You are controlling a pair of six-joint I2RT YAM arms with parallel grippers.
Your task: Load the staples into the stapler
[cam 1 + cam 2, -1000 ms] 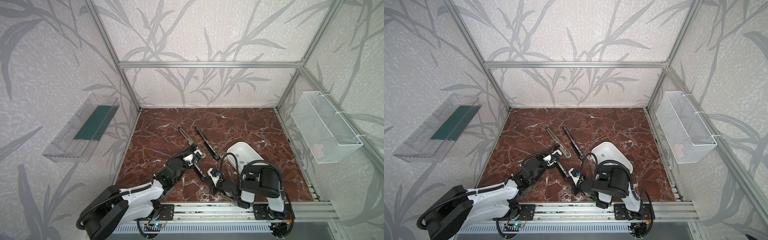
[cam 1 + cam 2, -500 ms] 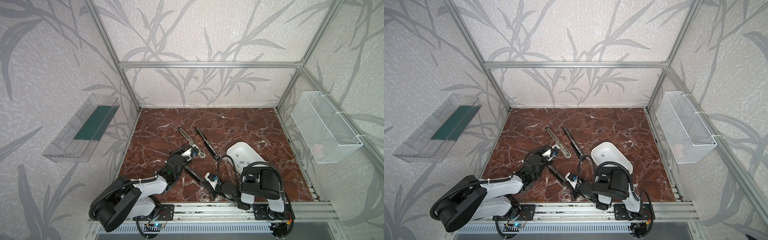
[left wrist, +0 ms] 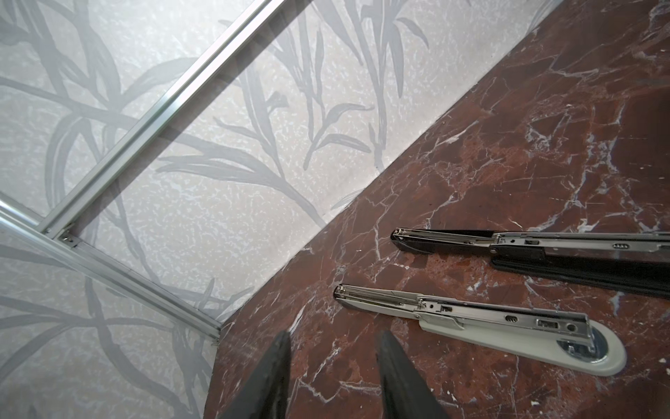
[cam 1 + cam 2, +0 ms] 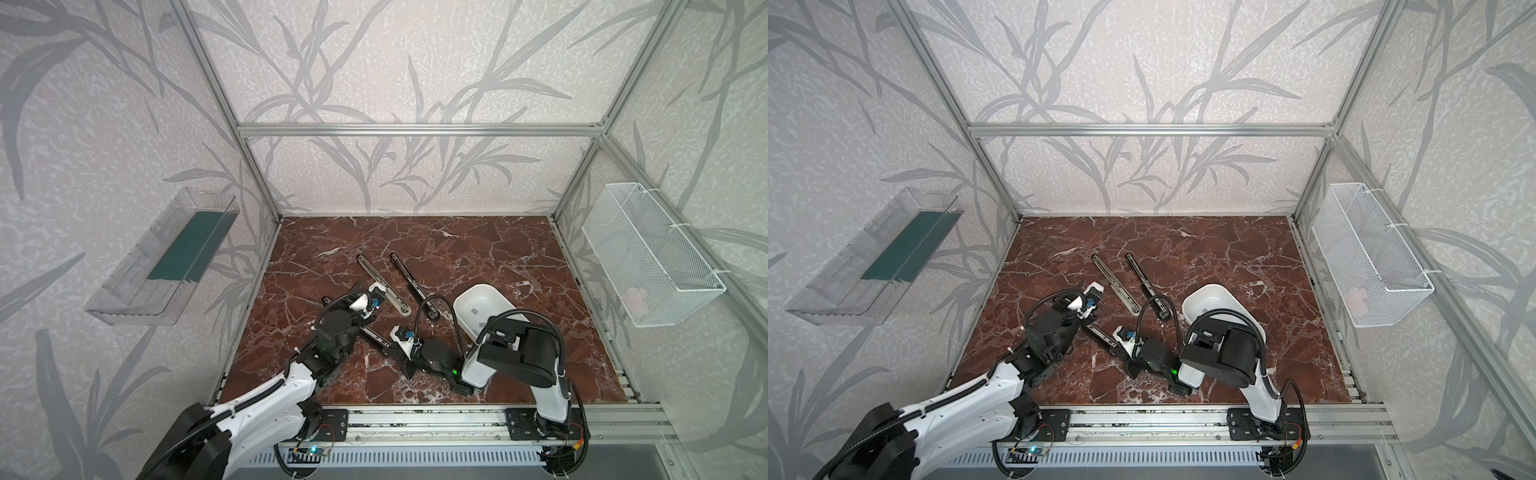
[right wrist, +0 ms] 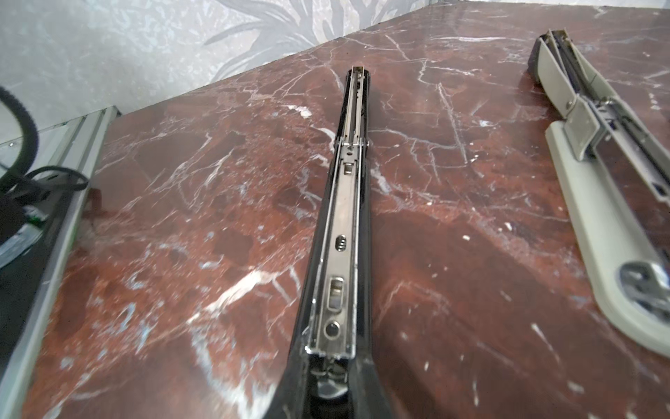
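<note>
My right gripper [image 5: 329, 384] was pinching the front end of a black stapler [image 5: 344, 203]. That stapler lay flat on the table [image 4: 478, 249] with its metal track facing up. My left gripper [image 3: 333, 337] was spread a little, with nothing between its 2 fingers. It hung well above the table, near a grey stapler [image 3: 489, 323]. A far stapler [image 3: 544, 250], also black, lay just past the grey one. So there were 3 staplers in all, and each lay open.

The staples [image 4: 473, 309] were in a white bowl [image 4: 492, 293] on my right side, near the far stapler. I saw only a small grey patch at the bottom, too small to count.

I thought the staples would be very light, thin and smooth, so they could slip. A strip is stiff, but I thought it would snap if squeezed hard. I would take 1 strip by its 2 long sides, softly, near the middle. The bowl's walls could get in the way.

The table was red-brown stone with white veins. It looked hard and shiny, so things could slide on it. Pale walls with grey leaves and a metal frame stood around it. A clear tray [image 4: 162, 262] hung on 1 wall and a wire basket [image 4: 648, 257] on another.
</note>
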